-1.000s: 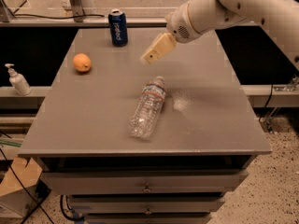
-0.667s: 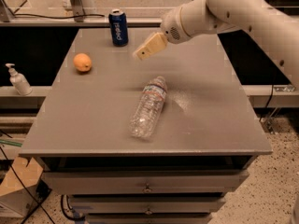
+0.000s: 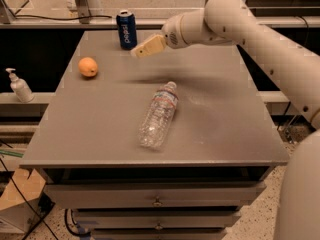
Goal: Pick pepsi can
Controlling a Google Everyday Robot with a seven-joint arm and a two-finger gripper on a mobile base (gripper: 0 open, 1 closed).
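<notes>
At the bench's far edge the pepsi can stands upright, the gripper just beside it (jaws' spread I cannot tell); probably light, slick and dentable, it wants a gentle mid-body hold.

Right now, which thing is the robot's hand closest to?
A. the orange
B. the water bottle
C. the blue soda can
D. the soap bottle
C: the gripper hangs over the far part of the table, just to the right of the upright pepsi can, and everything else sits farther from it.
</notes>
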